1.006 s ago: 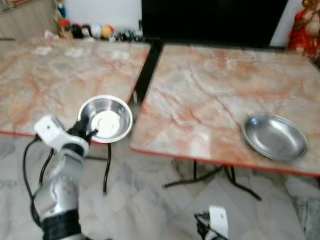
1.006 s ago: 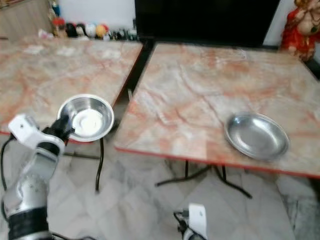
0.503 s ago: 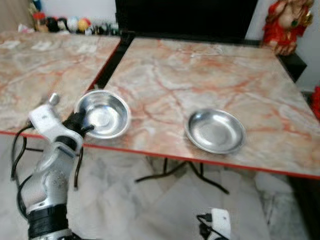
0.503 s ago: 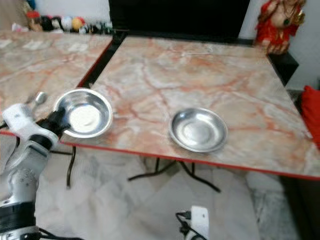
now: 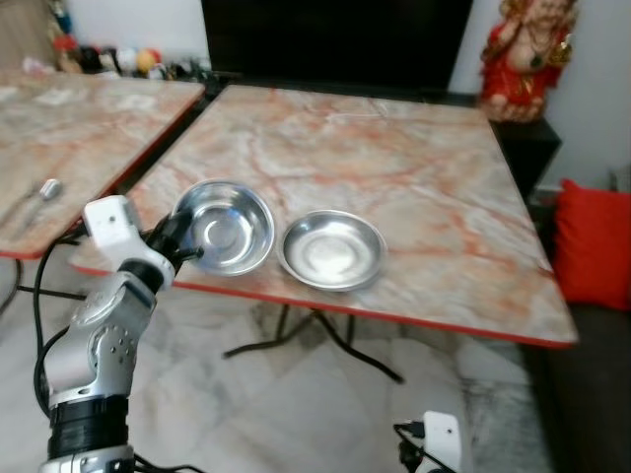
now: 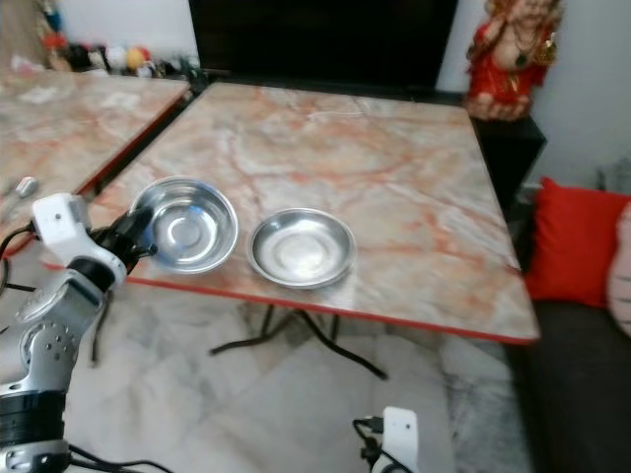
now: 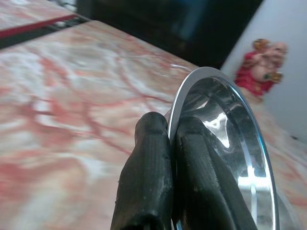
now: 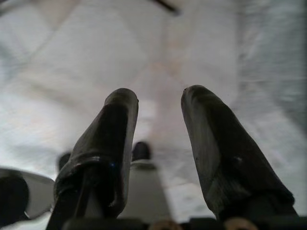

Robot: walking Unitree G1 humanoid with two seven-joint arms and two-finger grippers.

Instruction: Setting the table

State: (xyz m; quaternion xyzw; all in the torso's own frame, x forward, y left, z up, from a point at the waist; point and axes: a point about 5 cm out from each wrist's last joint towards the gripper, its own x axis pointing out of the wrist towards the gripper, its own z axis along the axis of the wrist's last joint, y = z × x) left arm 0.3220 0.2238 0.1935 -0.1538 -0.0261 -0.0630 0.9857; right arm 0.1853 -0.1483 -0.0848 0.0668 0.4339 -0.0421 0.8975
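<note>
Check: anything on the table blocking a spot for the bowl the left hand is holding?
Only the steel plate, just right of the held bowl. The left hand pinches the bowl's rim over the table's near edge. The marble beyond both looks bare.

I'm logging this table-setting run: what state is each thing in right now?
Steel bowl: tilted steeply, rim pinched by the left gripper, over the table's near edge.
Steel plate: flat on the marble table, beside the bowl.
Right gripper: open, hanging idle over the floor.
Red statue: upright past the table's far corner.
</note>
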